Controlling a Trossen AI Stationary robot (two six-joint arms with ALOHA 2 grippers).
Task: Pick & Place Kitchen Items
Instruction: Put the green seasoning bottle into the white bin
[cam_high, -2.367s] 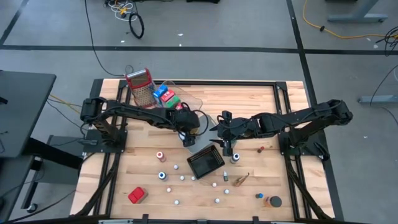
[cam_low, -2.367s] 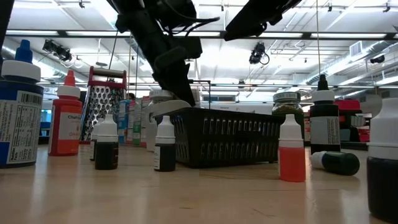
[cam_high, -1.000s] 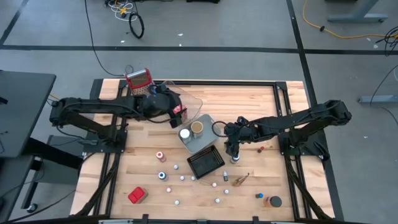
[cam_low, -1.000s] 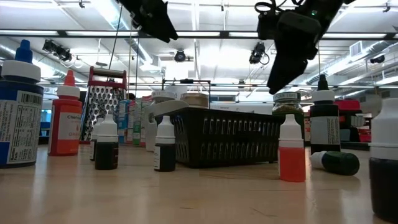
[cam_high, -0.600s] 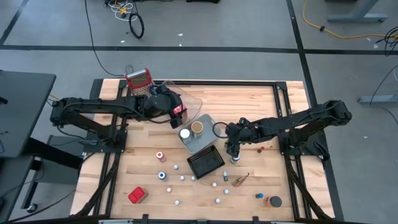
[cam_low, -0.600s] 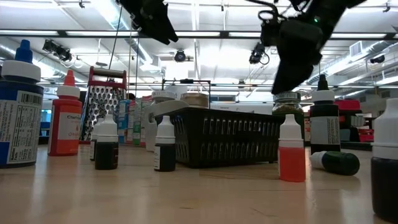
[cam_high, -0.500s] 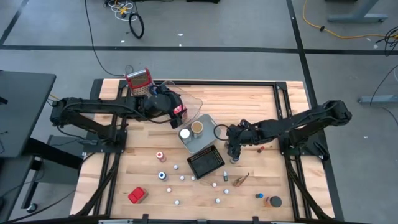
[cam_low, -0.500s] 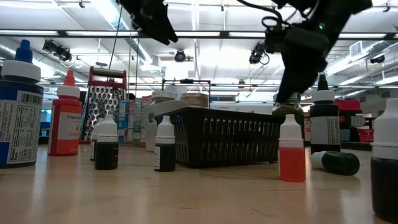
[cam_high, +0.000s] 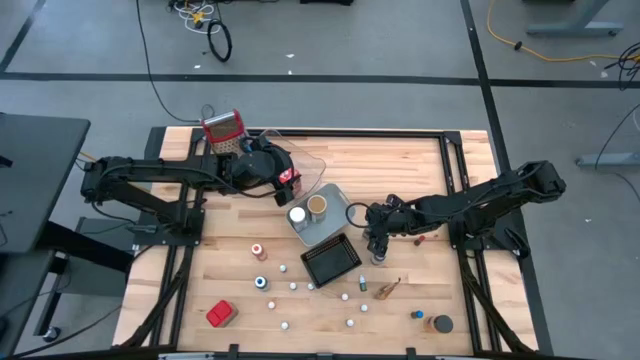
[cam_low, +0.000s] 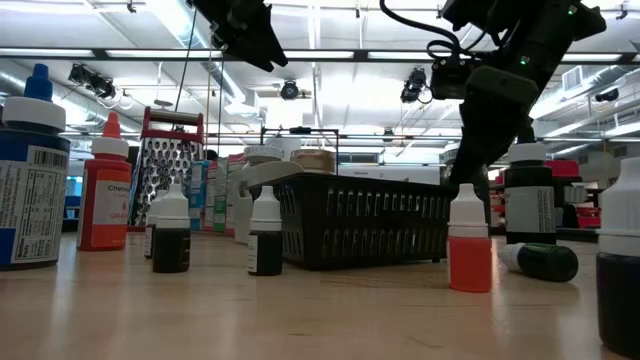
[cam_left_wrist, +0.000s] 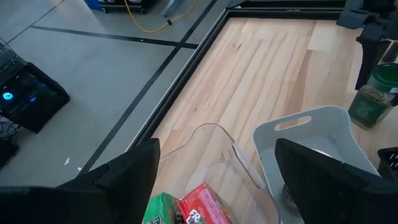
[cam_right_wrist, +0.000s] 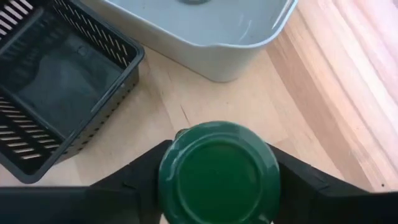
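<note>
Right gripper: lowered since 2.4 s ago from above the black basket's far side onto a green-lidded jar just beside that basket; one finger stands on each side of the lid, close against it, so it looks closed on the jar, though actual contact is hard to confirm.
Green-lidded jar: upright on the wood table, between the black basket and a small red item; in the low view the arm now hides it, where half a second ago its glass body still showed.
Black basket: unmoved, one corner next to the grey tray.
Grey tray: holds a white-capped jar and a brown-topped jar; 2.4 s ago the left arm covered this spot.
Left gripper: pulled back since then to the clear tray near the grater; fingers spread apart, nothing between them, with red and green cartons just below.
Loose items: small white-capped bottles scattered on the near half of the table, a red carton at the near left, all where they lay before.
</note>
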